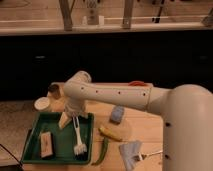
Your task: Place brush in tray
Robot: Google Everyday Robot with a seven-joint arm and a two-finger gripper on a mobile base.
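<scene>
tan block (46,145), banana (110,133), blue sponge (117,114), white cup (43,104)

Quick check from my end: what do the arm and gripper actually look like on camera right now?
The arm is a thick, rounded tube in cream-white with a row of small dark dots along its side. It widens into a big smooth shell at lower right and bends at a rounded elbow. The gripper, over the tray by the brush, has pale tapered fingers. No cables or sleeves show.

Pretty dim, warm yellowish indoor light from above. The whole shot is soft and grainy, and the background goes almost black. The gripper (70,121) over the tray (31,145) is blurry, casting a faint shadow.
</scene>
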